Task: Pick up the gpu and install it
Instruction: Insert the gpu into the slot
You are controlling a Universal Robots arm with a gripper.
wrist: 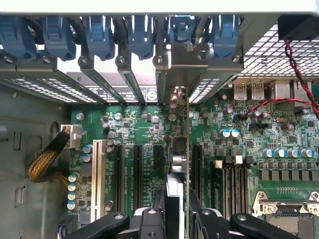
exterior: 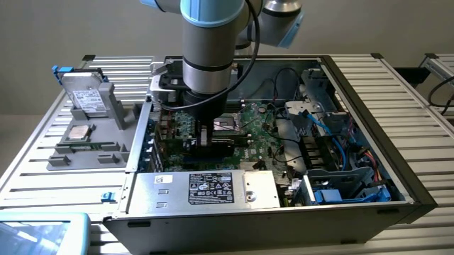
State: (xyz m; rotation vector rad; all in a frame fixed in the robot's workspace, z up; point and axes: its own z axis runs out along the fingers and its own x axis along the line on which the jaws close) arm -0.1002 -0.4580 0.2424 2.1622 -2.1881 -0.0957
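Exterior view: gripper (exterior: 204, 136) was down inside the open case (exterior: 284, 228), over the motherboard (exterior: 261, 127) slot area.
Wrist view: fingers (wrist: 149, 222) were clamped on the gpu (wrist: 178, 149), held edge-on along an expansion slot, bracket end at the rear opening.
Pick done; couldn't confirm full seating.

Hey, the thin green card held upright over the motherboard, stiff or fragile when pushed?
The thin green circuit-board card should feel stiff pushed edge-on; the black end effector grips it upright. Seen this narrow, it may tilt if pressed off-centre.
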